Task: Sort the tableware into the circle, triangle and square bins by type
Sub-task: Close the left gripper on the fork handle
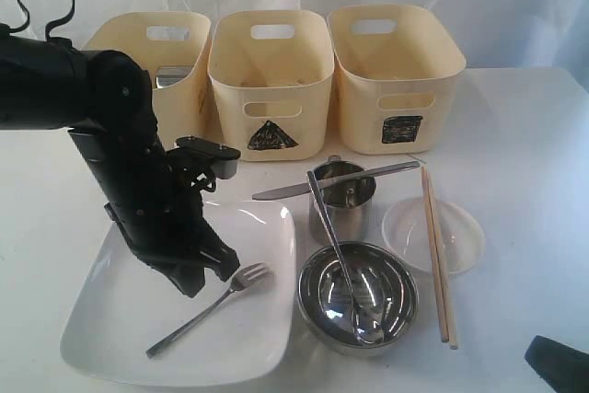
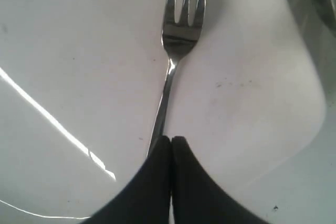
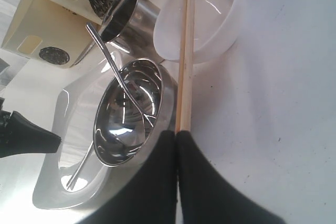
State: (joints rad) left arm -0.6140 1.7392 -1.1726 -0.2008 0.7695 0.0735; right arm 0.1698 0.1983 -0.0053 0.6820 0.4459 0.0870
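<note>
fork (image 1: pixel 208 309): lower left of frame, lying on the white plate (image 1: pixel 110 342); thin, stiff, slippery steel, so we would pinch mid-handle.
left gripper (image 2: pixel 171 141): closed above that handle; not touching it.
right gripper (image 3: pixel 175 135): closed, empty.

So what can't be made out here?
Exterior view: bin walls hide the contents; the left bin shows only a steel glint through its slot.
Exterior view: the left arm covers part of the white plate.
Exterior view: right arm cut off at the corner.
Left wrist view: left tool hides the fork's handle end.
</note>
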